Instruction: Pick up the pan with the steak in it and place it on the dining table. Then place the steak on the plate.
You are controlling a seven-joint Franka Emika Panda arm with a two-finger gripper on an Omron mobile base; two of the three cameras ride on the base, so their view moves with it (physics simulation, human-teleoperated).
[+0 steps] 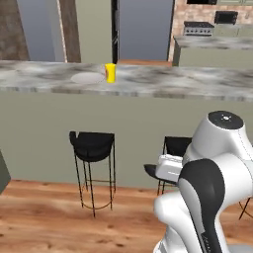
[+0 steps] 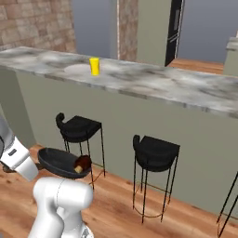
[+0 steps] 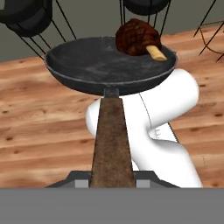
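Carried level so the steak (image 3: 136, 36) stays put near the rim, the black frying pan (image 3: 100, 63) rides low above the wood floor, the gripper (image 3: 112, 177) clamped on its wooden handle (image 3: 111, 140) (dining table (image 2: 153, 86) and plate (image 2: 76, 69) ahead).

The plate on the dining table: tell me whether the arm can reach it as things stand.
Probably not yet. The gripper holds the pan low by the stools, while the plate lies up on the dining table, toward its front edge beside the yellow cup.
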